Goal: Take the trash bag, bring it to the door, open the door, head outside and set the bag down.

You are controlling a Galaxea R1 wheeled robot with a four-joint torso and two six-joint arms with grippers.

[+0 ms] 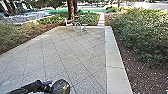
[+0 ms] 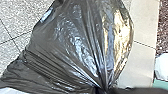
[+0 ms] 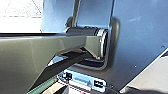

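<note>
My left gripper (image 1: 50, 88) reaches in low at the left of the head view, shut on the black trash bag (image 1: 61, 87). The bag hangs over the paving by the bottom edge. In the left wrist view the shiny black trash bag (image 2: 72, 42) looms large, full and creased. Its folds draw together at the left gripper (image 2: 101, 89), which holds the gathered neck. The underside of the bag is hidden.
Outdoors, a tiled patio (image 1: 75, 52) has a pale concrete border (image 1: 113, 60) along its right side. Chairs (image 1: 78, 27) stand at the far end near a tree trunk (image 1: 71, 10). Bushes (image 1: 142, 35) grow on the right, and a narrow path (image 1: 101, 20) leads away.
</note>
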